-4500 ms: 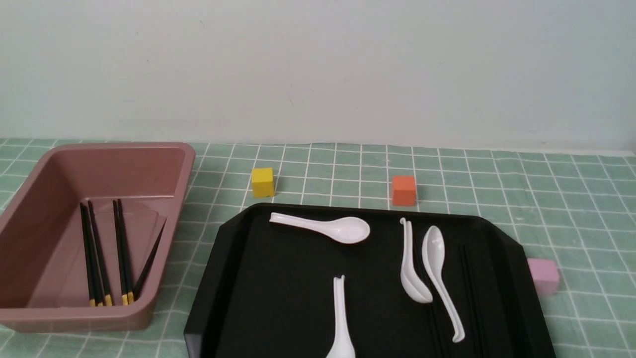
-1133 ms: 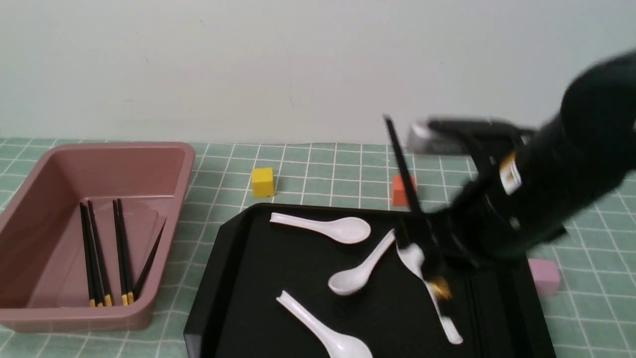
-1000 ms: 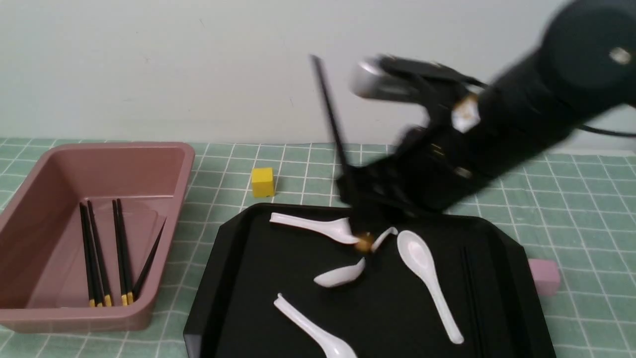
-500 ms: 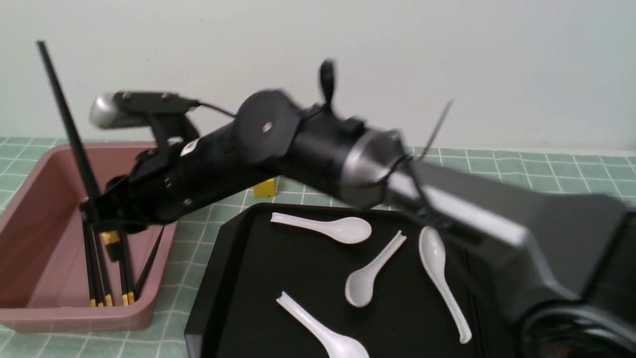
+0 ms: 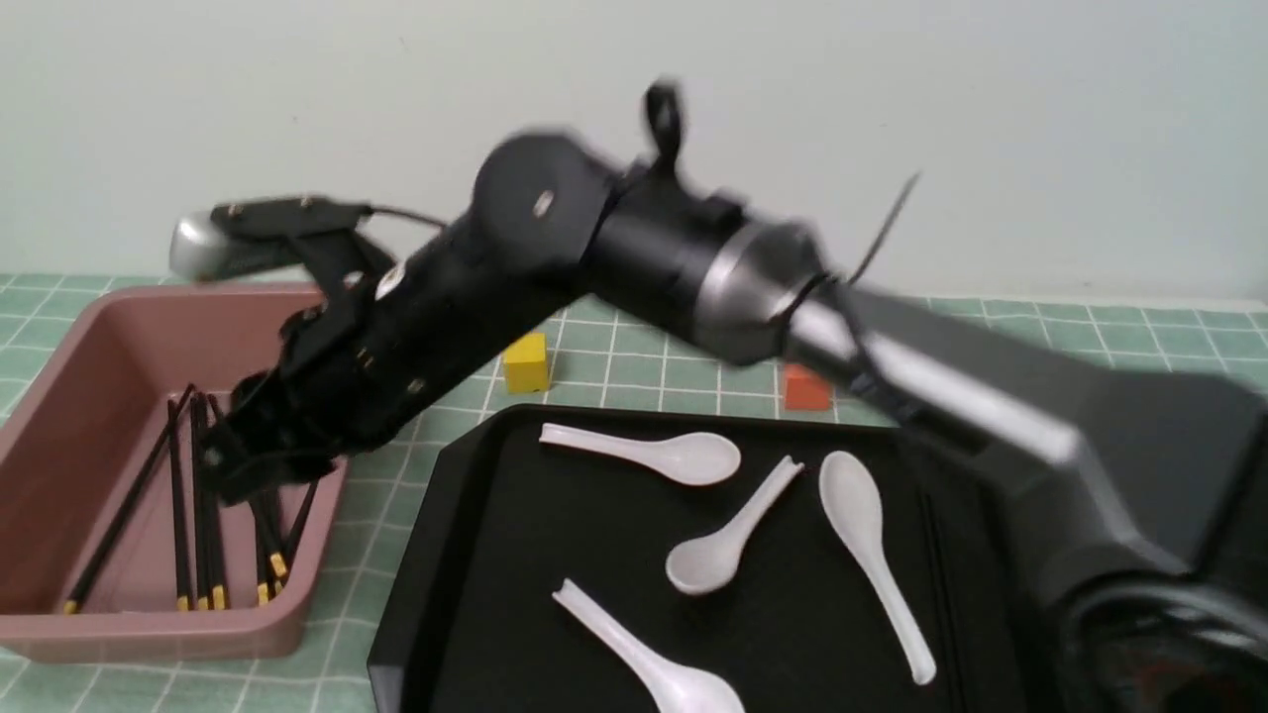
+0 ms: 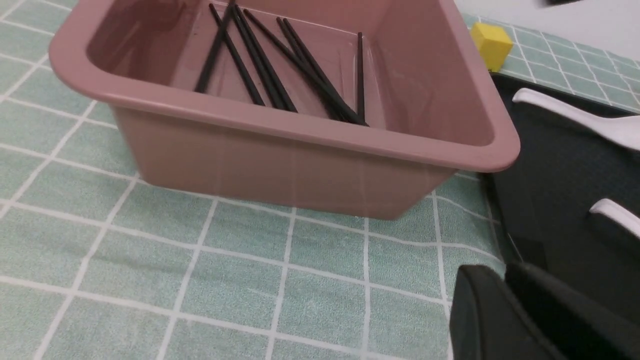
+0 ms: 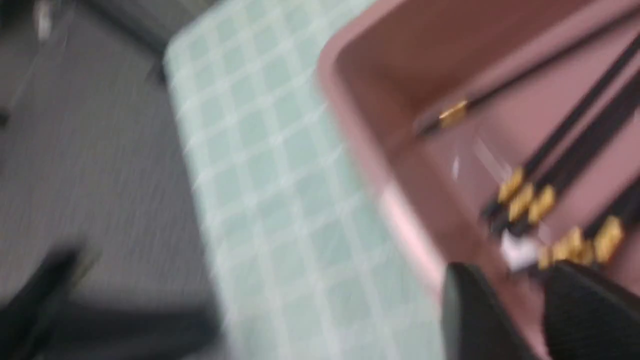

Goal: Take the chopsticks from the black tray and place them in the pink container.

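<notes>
The pink container (image 5: 327,327) stands at the left and holds several black chopsticks (image 5: 178,515) with gold bands. One chopstick (image 5: 129,500) lies slanted across the others. My right gripper (image 5: 223,463) hangs above the container, over them. It is open, with pink showing between its fingers and nothing held. The right wrist view shows the right gripper (image 7: 512,280) over the chopsticks (image 7: 575,150) and the container's rim (image 7: 400,210), all blurred. The black tray (image 5: 466,555) fills the middle. My left gripper (image 6: 500,272) is shut and empty, low beside the pink container (image 6: 300,135) and the tray (image 6: 550,200).
Several white soup spoons (image 5: 728,540) lie scattered in the tray. A thin dark line (image 5: 936,584) runs along the tray's right side; I cannot tell if it is a chopstick. A yellow cube (image 5: 525,361) and an orange cube (image 5: 804,388) sit behind the tray. My right arm (image 5: 693,267) spans it.
My right arm swung left from over the tray to the pink container with a chopstick and let it go; it now lies slanted in the container. Spoons shifted in the tray.
</notes>
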Controlling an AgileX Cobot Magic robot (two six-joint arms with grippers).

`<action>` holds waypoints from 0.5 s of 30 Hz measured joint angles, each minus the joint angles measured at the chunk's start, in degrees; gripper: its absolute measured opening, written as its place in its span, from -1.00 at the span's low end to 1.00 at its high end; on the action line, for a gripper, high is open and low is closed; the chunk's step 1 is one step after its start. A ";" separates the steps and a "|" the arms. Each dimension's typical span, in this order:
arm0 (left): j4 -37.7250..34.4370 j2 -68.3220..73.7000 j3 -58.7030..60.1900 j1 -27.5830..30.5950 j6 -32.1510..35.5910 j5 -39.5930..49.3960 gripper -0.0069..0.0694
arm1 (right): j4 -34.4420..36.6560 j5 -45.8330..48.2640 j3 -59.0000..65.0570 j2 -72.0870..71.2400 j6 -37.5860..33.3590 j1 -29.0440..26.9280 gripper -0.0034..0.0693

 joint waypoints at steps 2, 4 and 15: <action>0.00 0.00 0.00 0.00 0.00 0.00 -0.61 | -2.46 7.00 -0.28 -4.38 1.51 -1.81 -0.65; 0.00 0.00 0.00 0.00 0.00 0.00 -0.60 | -5.52 11.00 -0.33 -9.73 3.29 -3.74 -0.86; 0.00 0.00 0.00 0.00 0.00 0.00 -0.57 | -36.91 13.42 11.93 -46.34 18.54 -7.54 -0.94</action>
